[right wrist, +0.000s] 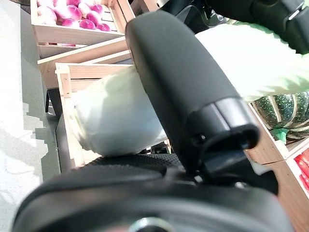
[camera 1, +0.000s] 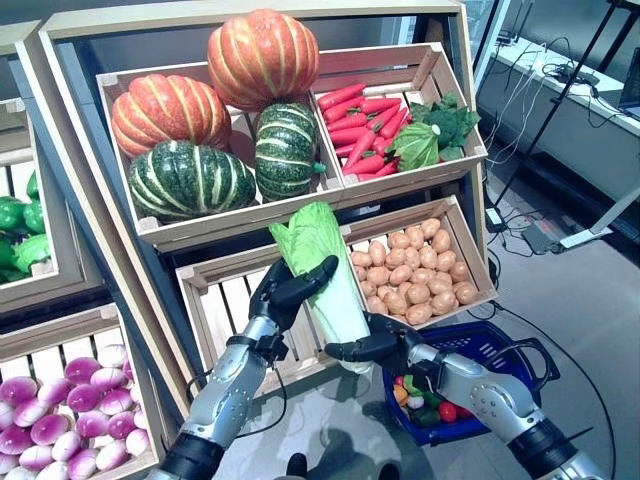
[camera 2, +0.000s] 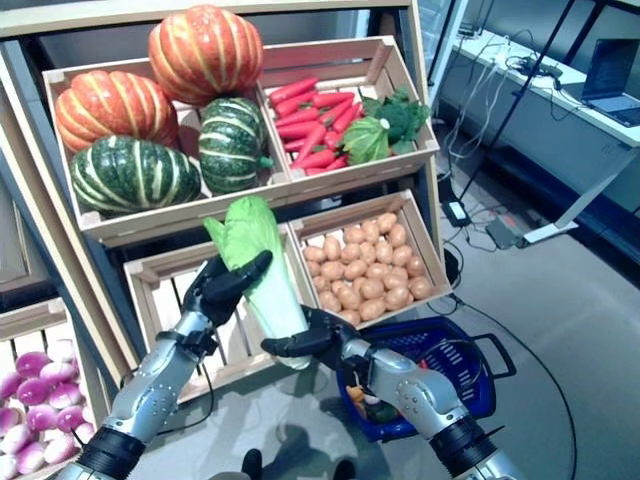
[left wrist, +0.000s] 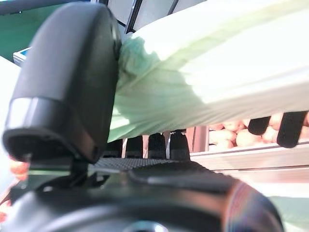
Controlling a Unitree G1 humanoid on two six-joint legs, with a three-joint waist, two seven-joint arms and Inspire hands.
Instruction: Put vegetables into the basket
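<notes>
One robot hand holds one cabbage [camera 1: 322,262] up in the air. Left robot hand [camera 1: 283,293] grips its middle, right robot hand [camera 1: 372,346] is open at its bottom end. Basket [camera 1: 497,350] sits below the right robot hand.

I see a pale green-and-white cabbage [camera 1: 325,262], orange-striped and dark green-striped pumpkins [camera 1: 200,110], red carrots [camera 1: 362,125], tan potatoes [camera 1: 415,275], purple-white turnips [camera 1: 70,415] and a blue basket [camera 1: 495,345].

Open floor [camera 1: 600,300] above the basket [camera 1: 500,345], crate shelf [camera 1: 300,215] perhaps close behind.
</notes>
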